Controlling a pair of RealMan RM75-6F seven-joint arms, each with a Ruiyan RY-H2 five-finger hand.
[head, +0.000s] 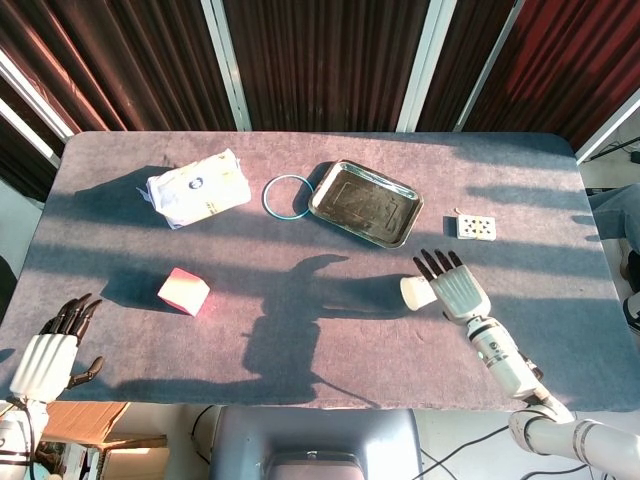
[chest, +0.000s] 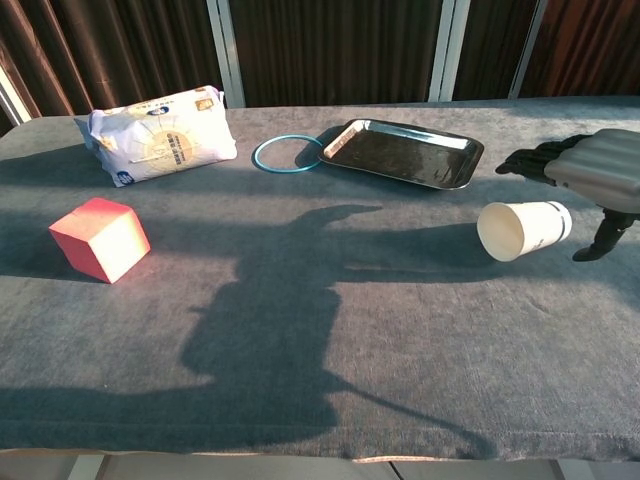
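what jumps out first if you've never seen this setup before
The right hand at the right side of the table, with a white paper cup tipped on its side beneath it, mouth facing left. Next, the red cube at front left and the shiny metal tray at the back, a blue ring touching its left end.

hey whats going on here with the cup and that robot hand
The right hand has let go of a white paper cup tipped on its side, mouth toward the middle of the table, fingers spread above it. Behind it sit a metal tray, a blue ring and a white packet. The left hand hangs open off the table's near-left corner.
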